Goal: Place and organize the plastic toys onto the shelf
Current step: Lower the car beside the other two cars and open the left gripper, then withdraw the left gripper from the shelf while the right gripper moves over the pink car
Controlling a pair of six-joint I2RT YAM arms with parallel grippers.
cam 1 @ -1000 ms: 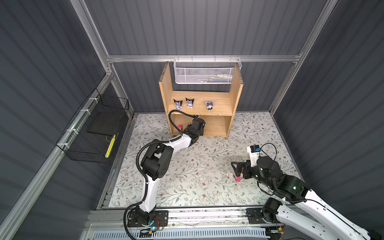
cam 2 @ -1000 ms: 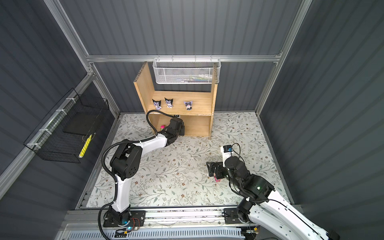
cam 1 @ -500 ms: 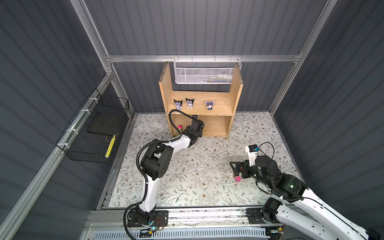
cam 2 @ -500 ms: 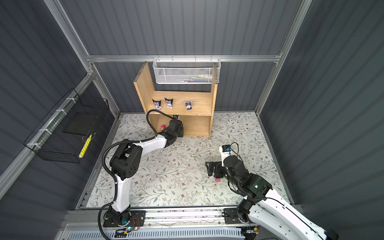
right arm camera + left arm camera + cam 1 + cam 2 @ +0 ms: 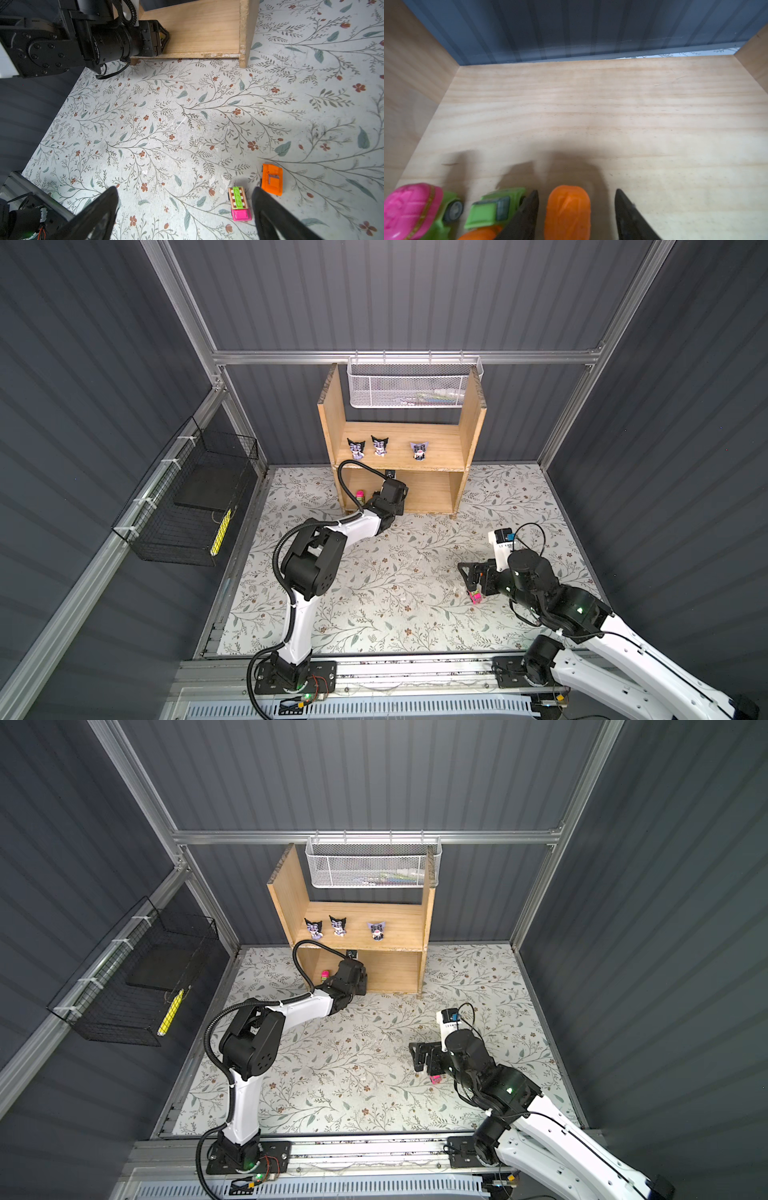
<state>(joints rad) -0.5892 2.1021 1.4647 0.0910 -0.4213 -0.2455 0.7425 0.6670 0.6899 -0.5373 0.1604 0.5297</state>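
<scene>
Left gripper (image 5: pixel 577 190) has loosened round orange car (image 5: pixel 568 212), green car (image 5: pixel 494 207) alongside.

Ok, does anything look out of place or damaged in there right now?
Two toy cars are off the shelf: a pink-and-green car and an orange car sit on the floral mat by the open right gripper. The shelf's lower front edge looks chipped, and the mat shows white scuffs.
</scene>
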